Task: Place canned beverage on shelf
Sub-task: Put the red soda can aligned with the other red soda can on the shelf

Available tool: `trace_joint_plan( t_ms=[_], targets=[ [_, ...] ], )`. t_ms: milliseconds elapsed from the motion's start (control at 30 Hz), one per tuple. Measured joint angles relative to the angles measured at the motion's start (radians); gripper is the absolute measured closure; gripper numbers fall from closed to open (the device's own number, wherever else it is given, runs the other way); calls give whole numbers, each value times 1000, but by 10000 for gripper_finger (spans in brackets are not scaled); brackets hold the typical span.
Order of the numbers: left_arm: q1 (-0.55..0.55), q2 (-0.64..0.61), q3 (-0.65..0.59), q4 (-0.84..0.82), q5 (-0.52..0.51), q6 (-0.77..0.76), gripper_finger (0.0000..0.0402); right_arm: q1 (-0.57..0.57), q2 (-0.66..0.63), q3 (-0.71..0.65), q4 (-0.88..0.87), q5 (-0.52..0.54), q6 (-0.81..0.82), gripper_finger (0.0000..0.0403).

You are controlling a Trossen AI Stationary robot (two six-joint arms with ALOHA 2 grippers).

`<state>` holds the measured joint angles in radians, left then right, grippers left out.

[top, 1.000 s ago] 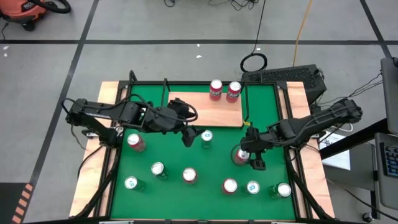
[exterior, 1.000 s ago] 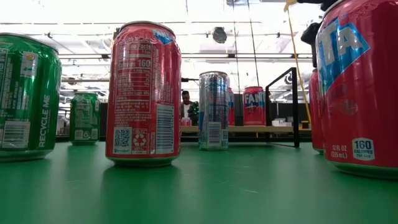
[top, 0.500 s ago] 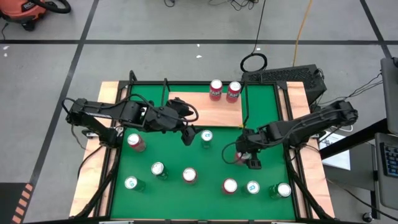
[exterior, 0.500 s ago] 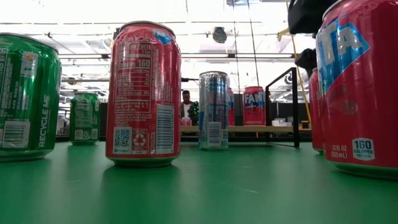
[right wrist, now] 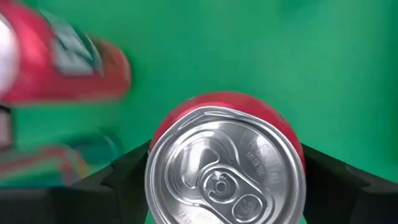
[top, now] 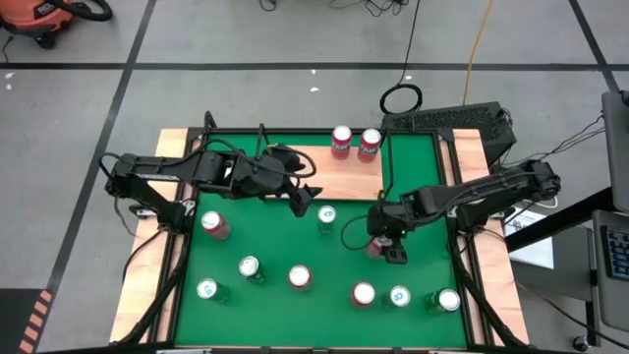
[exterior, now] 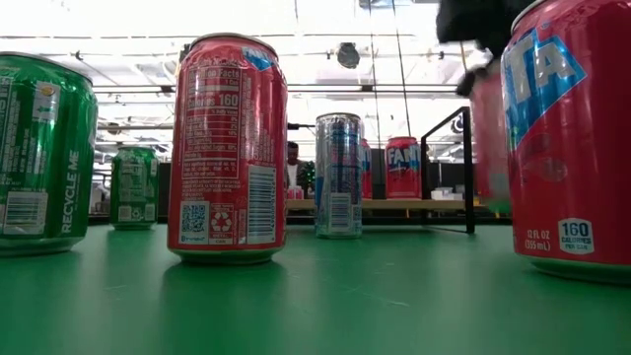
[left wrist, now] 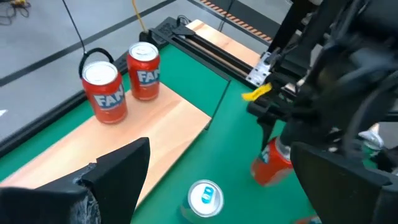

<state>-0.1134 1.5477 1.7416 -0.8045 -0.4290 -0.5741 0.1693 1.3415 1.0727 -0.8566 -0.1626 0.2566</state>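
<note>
While on the shelf (top: pixel 319 169), two red cans (top: pixel 355 143) upright.

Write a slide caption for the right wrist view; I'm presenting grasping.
Right gripper straddles an upright red can, fingers on either side, above the green table.

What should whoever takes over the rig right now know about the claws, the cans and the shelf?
Right claw: around a red can just off the green mat, fingers on both sides; firm grip not confirmed.
Left claw: open, empty, hovering by the shelf's front edge above the blue-topped can.
Shelf: two red cans standing at its far right end; the rest is bare.
Left: set the red can on the shelf. More cans wait on the mat.
</note>
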Motion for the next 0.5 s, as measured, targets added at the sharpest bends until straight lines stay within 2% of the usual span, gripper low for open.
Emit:
trace_joint_plan(
  t_ms=[133,333,500],
  targets=[
    [16,9,-1,3,1,36,13,-30,0,142,-84,1,40,86],
    [16,8,-1,21,6,108,13,-96,0,375,-149,1,129,101],
    [8,3,-1,121,47,247,13,-167,-2,496,-143,0,275,99]
  ],
)
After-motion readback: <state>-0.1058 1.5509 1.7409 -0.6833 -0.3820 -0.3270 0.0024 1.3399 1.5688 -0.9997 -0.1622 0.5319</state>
